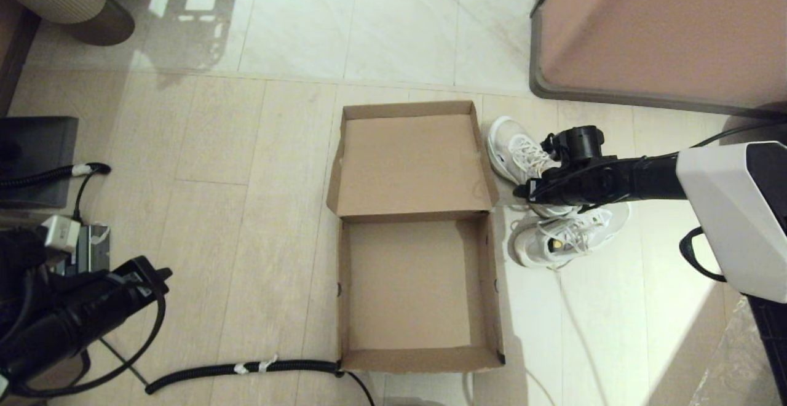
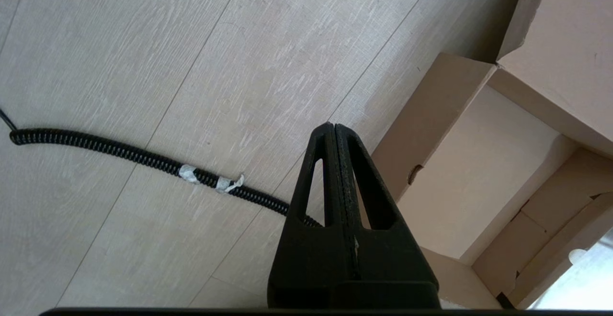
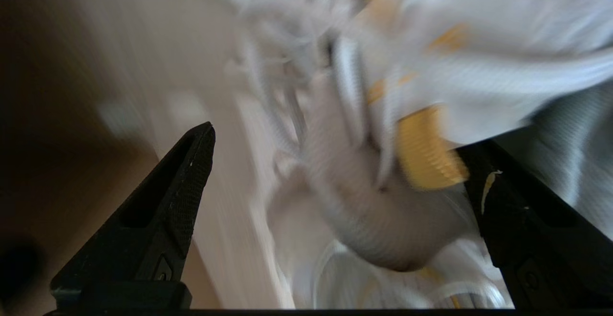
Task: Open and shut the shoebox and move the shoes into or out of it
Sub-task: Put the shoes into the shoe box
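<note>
The shoebox (image 1: 418,289) sits open on the floor (image 1: 258,178), its hinged lid (image 1: 412,163) laid flat toward 12 o'clock and its inside bare; the 2 shoes (image 1: 565,234) stand on the floor just beside the box at 3 o'clock, 1 farther, 1 nearer; the right tool (image 3: 335,172) hangs over them with its fingers (image 3: 191,172) spread wide around the laces and tongue, released, not yet clamped; the left tool (image 2: 334,129) rests at 8 o'clock from the box, clenched on nothing, near a coiled black cable (image 2: 134,155); a large pinkish-brown block (image 1: 664,31) stands at 1 o'clock.
</note>
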Controlling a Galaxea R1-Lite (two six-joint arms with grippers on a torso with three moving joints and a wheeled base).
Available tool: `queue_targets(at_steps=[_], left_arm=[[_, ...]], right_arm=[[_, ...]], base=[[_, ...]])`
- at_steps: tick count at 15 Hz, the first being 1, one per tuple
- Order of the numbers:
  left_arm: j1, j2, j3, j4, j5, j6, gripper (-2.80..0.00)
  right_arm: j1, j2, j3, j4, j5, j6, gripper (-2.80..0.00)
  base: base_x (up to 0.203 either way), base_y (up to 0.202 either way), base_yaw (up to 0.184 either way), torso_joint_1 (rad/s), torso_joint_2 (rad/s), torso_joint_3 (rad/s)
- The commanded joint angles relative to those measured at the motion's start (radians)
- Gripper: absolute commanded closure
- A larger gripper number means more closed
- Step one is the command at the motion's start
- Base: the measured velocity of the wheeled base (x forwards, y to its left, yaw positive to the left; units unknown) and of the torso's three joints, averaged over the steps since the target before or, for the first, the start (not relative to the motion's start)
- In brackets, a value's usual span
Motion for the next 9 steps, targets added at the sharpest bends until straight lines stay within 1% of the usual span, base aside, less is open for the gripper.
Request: queue_targets(at_steps=[1,5,9], left_arm=[[0.000,0.005,0.000,-0.004,0.001,-0.003,0.00],[0.000,-0.010,0.013,-0.004,0.001,-0.003,0.00],[0.000,-0.035,0.033,-0.004,0.001,-0.003,0.00]], right_arm=[[-0.030,-0.043,0.047,0.035,-0.003,0.020,-2.80],[-0.084,-0.121,0.193,0.036,-0.005,0.021,-2.80],[-0.117,-0.208,0.343,0.035,0.001,0.005,-2.80]], base=[[0.000,0.000,0.000,0.000,0.00,0.000],[0.000,0.000,0.000,0.000,0.00,0.000],[0.000,0.000,0.000,0.000,0.00,0.000]])
